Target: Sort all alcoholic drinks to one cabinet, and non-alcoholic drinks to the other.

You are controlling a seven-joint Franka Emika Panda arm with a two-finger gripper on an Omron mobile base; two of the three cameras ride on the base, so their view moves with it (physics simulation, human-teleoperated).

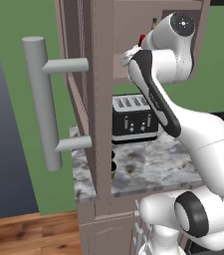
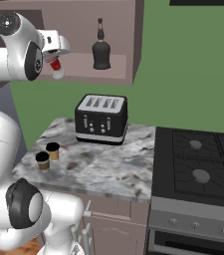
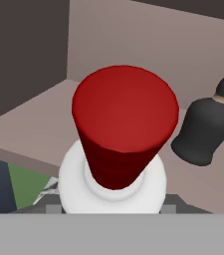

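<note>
The black bottle [image 2: 101, 51] is already put in the cabinet [image 2: 128, 45]. The red-capped bottle [image 3: 125, 124] is held tight by the claw [image 2: 55, 62]. Two cups [image 2: 48, 155] are left.

a black toaster [image 2: 101, 119] stood on the marble counter [image 2: 118, 164], with a stove [image 2: 198, 167] just beside.

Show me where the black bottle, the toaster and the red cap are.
black bottle [image 2: 101, 54]: right base view, on its wide body.
toaster [image 2: 101, 119]: right base view, on its front face.
red cap [image 3: 125, 110]: hand view, on its flat top.
</note>
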